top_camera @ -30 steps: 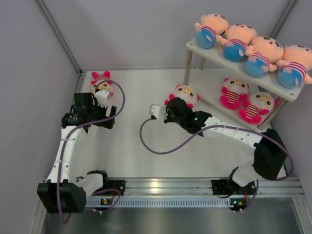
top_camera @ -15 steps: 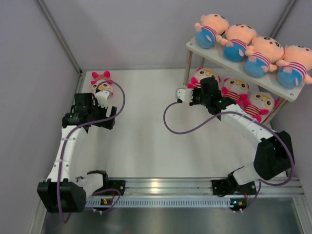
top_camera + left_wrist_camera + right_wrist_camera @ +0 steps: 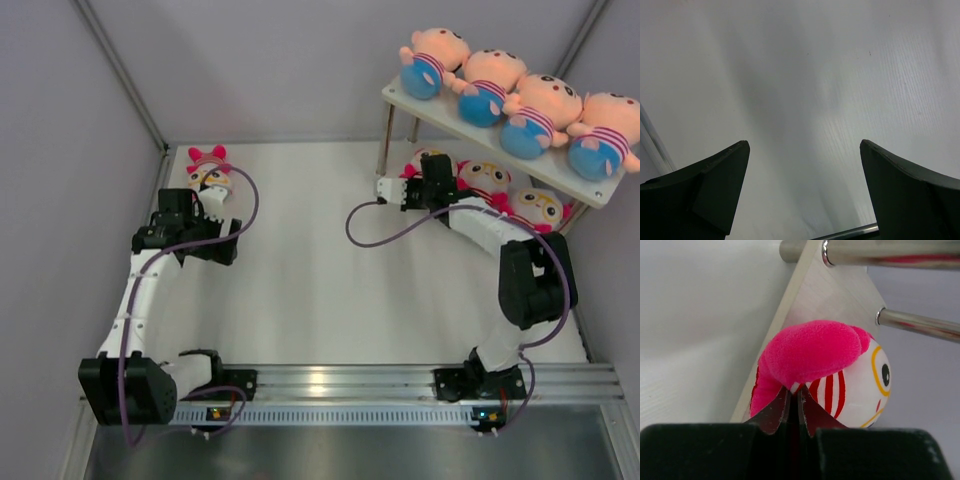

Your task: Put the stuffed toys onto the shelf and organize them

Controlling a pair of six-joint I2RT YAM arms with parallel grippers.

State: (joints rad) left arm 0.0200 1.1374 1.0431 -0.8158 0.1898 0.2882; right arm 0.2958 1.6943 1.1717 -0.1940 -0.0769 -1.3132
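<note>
Right gripper (image 3: 794,399) is clamping shut on a fold of hot-pink plush, its two dark fingertips pinching together at the back of a pink doll (image 3: 832,365). In the wrist view the doll is lying on its side. Its white face and yellow-ringed eye are pointing right, and red stripes are showing just above the fingers. It is resting against the lower board (image 3: 822,295) of the shelf (image 3: 398,98), at the board's left end, just beside the metal legs (image 3: 920,324).

From above, the right arm is reaching far forward under the upper tier. The held doll is sitting next to a second pink doll (image 3: 483,180) and a third pink doll (image 3: 540,208), both on the lower tier. Four peach dolls (image 3: 493,72) are lining the upper tier, blue shorts facing the arms.

Left gripper (image 3: 805,150) is standing wide open, with white table (image 3: 805,75) showing between its fingers. It is hanging just beside the fourth pink doll (image 3: 208,168), which is lying on the table at far left, near the wall and well apart from the shelf. I cannot tell whether the gripper is touching it.
</note>
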